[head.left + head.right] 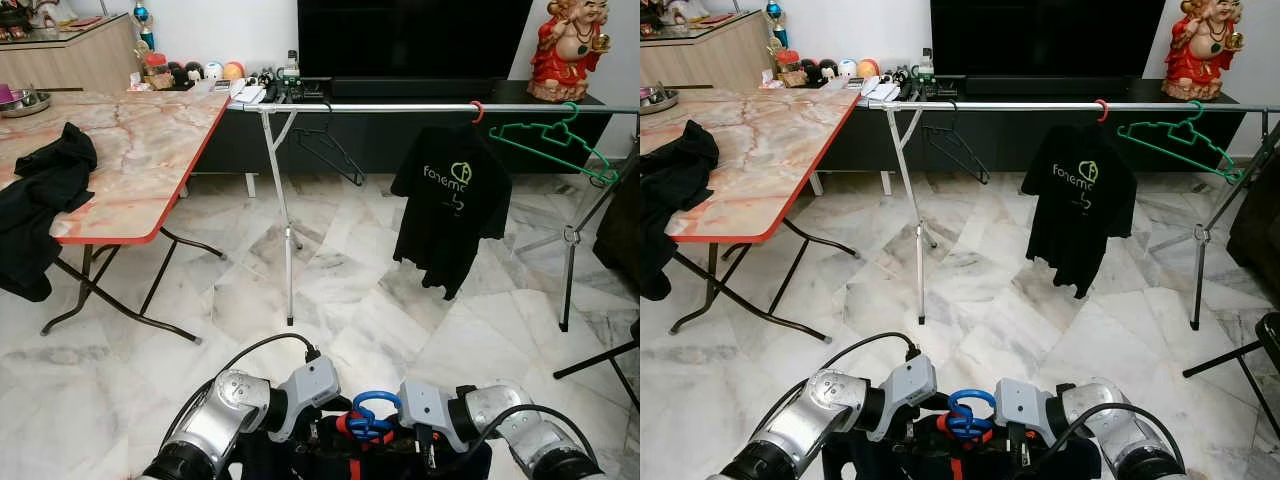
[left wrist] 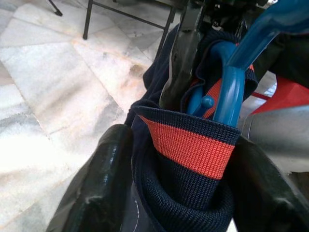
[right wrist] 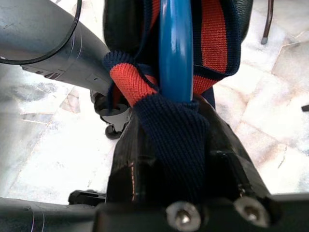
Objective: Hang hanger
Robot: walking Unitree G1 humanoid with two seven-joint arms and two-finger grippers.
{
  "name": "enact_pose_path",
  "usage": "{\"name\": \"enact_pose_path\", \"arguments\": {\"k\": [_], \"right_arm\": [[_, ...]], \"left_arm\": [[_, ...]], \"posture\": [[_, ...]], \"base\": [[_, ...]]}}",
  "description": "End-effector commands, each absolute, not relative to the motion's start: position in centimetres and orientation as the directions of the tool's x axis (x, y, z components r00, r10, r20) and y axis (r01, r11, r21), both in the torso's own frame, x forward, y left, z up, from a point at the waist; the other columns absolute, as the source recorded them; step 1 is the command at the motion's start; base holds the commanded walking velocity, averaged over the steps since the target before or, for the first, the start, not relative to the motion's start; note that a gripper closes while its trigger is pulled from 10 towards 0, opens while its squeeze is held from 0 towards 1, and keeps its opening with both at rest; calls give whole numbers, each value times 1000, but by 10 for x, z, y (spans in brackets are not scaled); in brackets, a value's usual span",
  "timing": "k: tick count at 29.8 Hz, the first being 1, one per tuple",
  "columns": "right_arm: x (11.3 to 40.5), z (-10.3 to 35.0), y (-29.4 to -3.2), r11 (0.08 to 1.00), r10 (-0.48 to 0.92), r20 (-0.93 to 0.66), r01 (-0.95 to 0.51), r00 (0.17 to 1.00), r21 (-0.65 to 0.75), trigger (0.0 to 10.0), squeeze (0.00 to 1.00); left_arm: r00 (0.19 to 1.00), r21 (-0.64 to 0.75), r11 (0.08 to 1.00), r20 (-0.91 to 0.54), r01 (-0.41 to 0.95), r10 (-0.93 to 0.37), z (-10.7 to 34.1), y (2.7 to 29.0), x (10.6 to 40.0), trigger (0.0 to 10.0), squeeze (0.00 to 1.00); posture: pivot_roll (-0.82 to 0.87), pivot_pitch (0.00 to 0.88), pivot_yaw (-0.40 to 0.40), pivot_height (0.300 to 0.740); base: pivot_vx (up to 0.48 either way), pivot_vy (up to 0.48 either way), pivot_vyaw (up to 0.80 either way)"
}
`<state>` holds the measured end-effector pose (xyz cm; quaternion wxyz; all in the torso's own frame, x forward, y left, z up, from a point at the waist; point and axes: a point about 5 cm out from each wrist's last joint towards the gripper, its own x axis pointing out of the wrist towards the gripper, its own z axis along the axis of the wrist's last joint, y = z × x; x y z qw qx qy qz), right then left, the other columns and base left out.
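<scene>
Low in front of me my right gripper holds a blue hanger [image 1: 372, 412] dressed with a navy garment that has a red-striped collar [image 2: 190, 147]. My left gripper [image 2: 186, 164] is open around the collar. My right gripper [image 3: 176, 140] is shut on the collar where the blue hanger neck [image 3: 175, 53] passes through. Across the room runs a silver clothes rail [image 1: 400, 107]. It carries a bare black hanger [image 1: 330, 150], a black T-shirt [image 1: 450, 205] on a red hanger, and a green hanger [image 1: 555, 140].
A marble-topped folding table [image 1: 140, 150] stands to the left with black clothes [image 1: 40, 200] draped over its edge. The rail's leg [image 1: 286, 230] stands mid-floor. A dark TV cabinet [image 1: 420, 135] sits behind the rail. A black stand [image 1: 600, 360] is at the right.
</scene>
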<state>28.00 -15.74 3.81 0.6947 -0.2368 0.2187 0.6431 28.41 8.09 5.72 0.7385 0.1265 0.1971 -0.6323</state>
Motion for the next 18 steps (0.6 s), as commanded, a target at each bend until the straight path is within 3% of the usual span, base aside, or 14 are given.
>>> {"name": "enact_pose_path", "arguments": {"k": [1, 18], "right_arm": [[290, 53, -150, 72, 835, -537, -992, 116, -103, 0, 0], [297, 59, -152, 149, 843, -504, -982, 189, -119, 0, 0]], "left_arm": [[118, -75, 168, -444, 983, -888, 56, 81, 284, 0, 0], [115, -88, 168, -431, 982, -895, 56, 82, 285, 0, 0]], "posture": [[56, 42, -5, 740], [54, 56, 4, 740]], "base": [[0, 0, 0], [0, 0, 0]]}}
